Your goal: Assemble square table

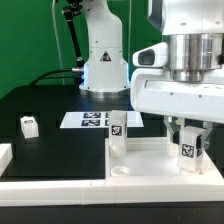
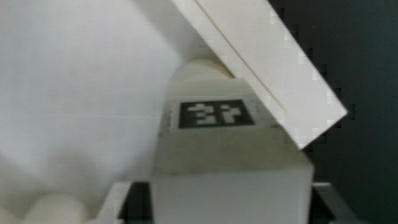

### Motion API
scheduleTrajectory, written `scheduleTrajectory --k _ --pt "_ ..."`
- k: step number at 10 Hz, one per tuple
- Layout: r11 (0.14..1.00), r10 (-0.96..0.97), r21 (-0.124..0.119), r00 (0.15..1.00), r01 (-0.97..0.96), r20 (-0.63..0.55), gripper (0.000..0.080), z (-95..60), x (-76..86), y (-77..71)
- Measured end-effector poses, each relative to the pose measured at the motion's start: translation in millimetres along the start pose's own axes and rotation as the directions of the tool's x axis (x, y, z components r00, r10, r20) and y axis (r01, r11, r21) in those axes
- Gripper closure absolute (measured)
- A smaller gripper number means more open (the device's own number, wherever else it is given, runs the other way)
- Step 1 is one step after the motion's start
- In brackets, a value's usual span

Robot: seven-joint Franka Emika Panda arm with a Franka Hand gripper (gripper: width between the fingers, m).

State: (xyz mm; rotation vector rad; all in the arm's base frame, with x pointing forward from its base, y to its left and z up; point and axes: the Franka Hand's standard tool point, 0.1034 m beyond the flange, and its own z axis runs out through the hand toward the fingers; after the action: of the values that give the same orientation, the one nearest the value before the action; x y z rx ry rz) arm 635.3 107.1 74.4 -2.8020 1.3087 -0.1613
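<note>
Hand (image 1: 188,140) vertical, fingers clamping leg (image 1: 187,148) over tabletop (image 1: 140,160).

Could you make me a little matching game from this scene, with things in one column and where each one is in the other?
Things:
1. leg in the gripper
2. upright leg mid-table
3. loose leg
4. marker board

Places:
A. alone on the black mat, at the exterior view's left
B. flat on the mat, in front of the arm's base
C. standing on the tabletop, away from the gripper
D. between the fingers at the tabletop's corner, at the exterior view's right

Pairs: 1-D, 2-C, 3-A, 4-B
</note>
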Motion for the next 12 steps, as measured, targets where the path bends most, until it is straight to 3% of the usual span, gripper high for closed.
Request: scheduleTrajectory --k 2,3,4,5,7,8,9,10,11,12 --pt "0.929 0.369 -0.025 0.929 -0.369 0.011 0.0506 0.2 -1.6 3.4" --pt "0.807 0.59 -0.034 0.807 -0.589 0.025 0.0506 0.6 -4.9 3.5" --pt "0.68 0.733 -0.028 0.679 -0.733 0.043 0.0506 0.6 -6.9 3.6" --pt "0.612 0.79 -0.021 0.611 -0.79 0.047 0.0505 0.9 -7.9 5.2" --pt "0.649 0.761 -0.022 0.647 -0.761 0.048 0.0504 1.1 -8.3 5.5" --pt "0.706 0.708 -0.022 0.706 -0.707 0.039 0.0504 2.3 -9.4 5.5" --pt "0.855 0.518 -0.014 0.855 -0.518 0.027 0.0336 3.1 -13.9 1.3" --pt "0.93 0.366 0.01 0.93 -0.366 0.029 0.0188 4.0 -19.7 -4.6" --pt "0.966 0.255 0.026 0.967 -0.256 0.026 0.0188 4.7 -22.8 -7.4" --pt "0.973 0.23 0.025 0.973 -0.23 0.022 0.0162 4.8 -20.7 -6.2"
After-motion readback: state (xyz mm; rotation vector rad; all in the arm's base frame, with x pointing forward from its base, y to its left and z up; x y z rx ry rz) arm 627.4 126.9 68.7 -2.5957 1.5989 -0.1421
